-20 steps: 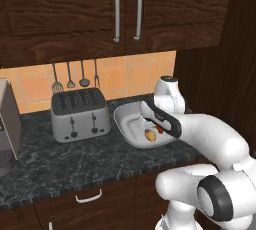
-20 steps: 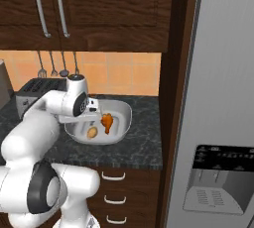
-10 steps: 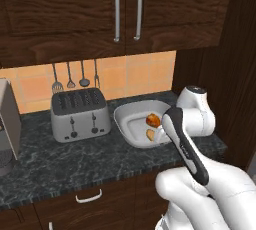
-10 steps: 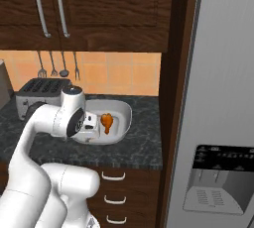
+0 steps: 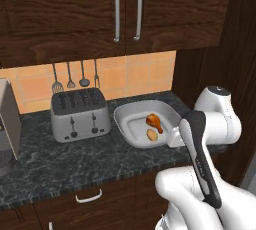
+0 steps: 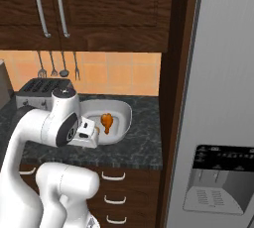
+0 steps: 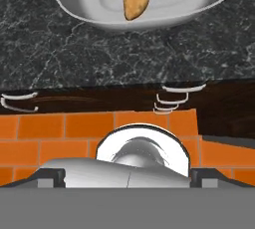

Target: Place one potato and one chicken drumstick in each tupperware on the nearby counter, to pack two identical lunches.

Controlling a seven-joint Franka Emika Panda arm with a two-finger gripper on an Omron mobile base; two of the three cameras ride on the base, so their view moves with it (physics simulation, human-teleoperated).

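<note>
The tub (image 5: 131, 124) sits on the counter (image 5: 75, 164), just at 3 o'clock from the toaster (image 5: 80, 114); inside it the drumstick (image 5: 154, 121) lies at 12 o'clock from the potato (image 5: 152, 134), close by it; the hand is spread wide and holds nothing, back over the counter's front edge; I think the potato is hard, smooth and may roll, so pinch its fat middle; the drumstick looks light and greasy, so grab the thick meaty end, not the thin bone.
</note>
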